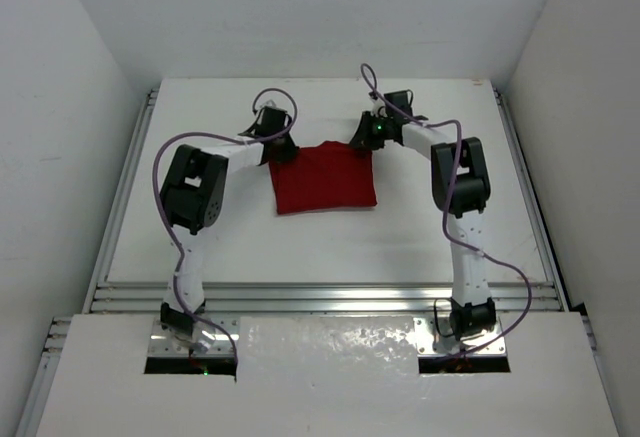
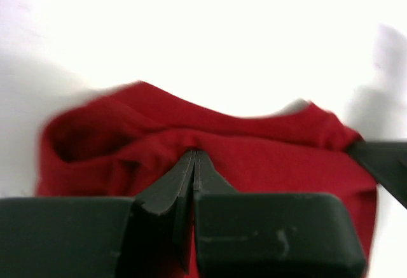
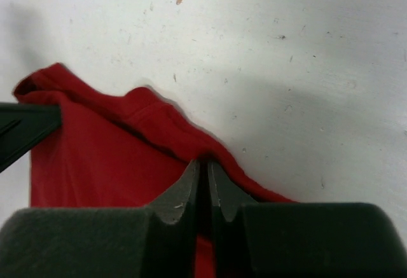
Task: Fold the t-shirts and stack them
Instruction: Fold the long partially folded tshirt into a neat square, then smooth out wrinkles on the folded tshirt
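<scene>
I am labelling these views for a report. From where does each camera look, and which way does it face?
Top external: above and behind the arms, facing down at the table; both arms show, left gripper and right gripper at far corners of the shirt.
Left wrist: on the left wrist, facing along its shut fingers into the shirt.
Right wrist: likewise on the right arm.
Shared: all see the shirt.
</scene>
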`<state>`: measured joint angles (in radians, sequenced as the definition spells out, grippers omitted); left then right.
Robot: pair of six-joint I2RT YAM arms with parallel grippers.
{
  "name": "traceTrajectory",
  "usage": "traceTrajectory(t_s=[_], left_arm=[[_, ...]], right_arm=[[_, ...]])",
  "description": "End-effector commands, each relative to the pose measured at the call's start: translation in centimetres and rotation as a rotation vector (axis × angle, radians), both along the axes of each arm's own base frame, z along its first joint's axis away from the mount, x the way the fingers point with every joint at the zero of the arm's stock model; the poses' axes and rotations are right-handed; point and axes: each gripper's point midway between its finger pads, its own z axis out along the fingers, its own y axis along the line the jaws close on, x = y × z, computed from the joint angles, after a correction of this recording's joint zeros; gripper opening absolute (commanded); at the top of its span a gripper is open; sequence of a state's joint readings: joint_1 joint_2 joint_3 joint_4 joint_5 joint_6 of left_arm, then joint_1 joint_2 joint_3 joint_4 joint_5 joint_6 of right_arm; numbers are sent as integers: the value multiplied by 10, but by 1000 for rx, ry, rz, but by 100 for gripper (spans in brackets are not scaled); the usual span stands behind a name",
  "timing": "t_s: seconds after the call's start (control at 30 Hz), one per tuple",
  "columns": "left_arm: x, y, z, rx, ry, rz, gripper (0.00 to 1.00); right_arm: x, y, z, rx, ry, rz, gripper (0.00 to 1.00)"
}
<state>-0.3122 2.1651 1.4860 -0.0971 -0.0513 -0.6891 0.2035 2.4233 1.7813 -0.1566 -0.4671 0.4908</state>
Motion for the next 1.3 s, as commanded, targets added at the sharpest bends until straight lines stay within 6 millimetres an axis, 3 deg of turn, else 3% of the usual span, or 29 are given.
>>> traceTrajectory(t_s=[0.0, 0.07, 0.1, 0.13, 0.2, 0.23, 0.27, 0.37, 0.4, 0.43, 0.5, 0.53, 0.57, 0.7, 0.8, 0.87, 0.97, 1.13, 1.2, 1.27], left_arm=[[15, 26, 22, 46, -45, 80, 0], [16, 27, 45, 41, -103, 77, 1], [16, 27, 70, 30, -151, 77, 4], [16, 31, 82, 40, -166, 87, 17], [9, 36, 116, 33, -217, 107, 30], [4, 44, 120, 52, -212, 136, 36], [-2, 48, 135, 35, -228, 167, 44], [-26, 66, 115, 52, -127, 242, 46], [-37, 72, 97, 63, -79, 255, 46], [-44, 77, 86, 47, -37, 263, 46], [-57, 79, 61, 39, 19, 252, 48], [-56, 75, 59, 14, 10, 230, 55], [-55, 76, 52, 8, 15, 211, 55], [-50, 75, 30, -23, 49, 161, 49], [-41, 72, 19, -44, 30, 105, 49], [-29, 53, 19, -148, -16, -13, 46], [-16, 46, 8, -161, -26, -62, 44], [-12, 34, -9, -253, -30, -151, 32], [-12, 24, -5, -298, -49, -203, 32], [-12, 17, -7, -327, -62, -240, 31]], right_arm=[[24, 6, 77, 98, -151, 42, 26], [27, 4, 106, 105, -170, 49, 41], [32, 1, 128, 94, -209, 37, 45], [34, -3, 141, 71, -226, 24, 53], [38, -15, 159, 10, -261, -26, 62], [37, -21, 158, -21, -252, -46, 66], [29, -28, 149, -61, -205, -62, 72], [4, -47, 119, -154, -99, -112, 86], [-13, -53, 96, -179, -39, -113, 97], [-18, -55, 100, -187, -56, -116, 99], [-36, -59, 80, -203, -17, -106, 99], [-38, -57, 81, -193, -29, -91, 99], [-42, -56, 76, -196, -29, -67, 98], [-54, -45, 52, -151, -4, 15, 76], [-57, -37, 35, -107, 17, 54, 76], [-58, -32, 23, -82, 40, 72, 75], [-50, -25, 18, -64, 46, 76, 73], [-46, -18, 14, -33, 54, 87, 70], [-46, -14, 15, -14, 46, 101, 70], [-41, -11, 17, -18, 38, 106, 63]])
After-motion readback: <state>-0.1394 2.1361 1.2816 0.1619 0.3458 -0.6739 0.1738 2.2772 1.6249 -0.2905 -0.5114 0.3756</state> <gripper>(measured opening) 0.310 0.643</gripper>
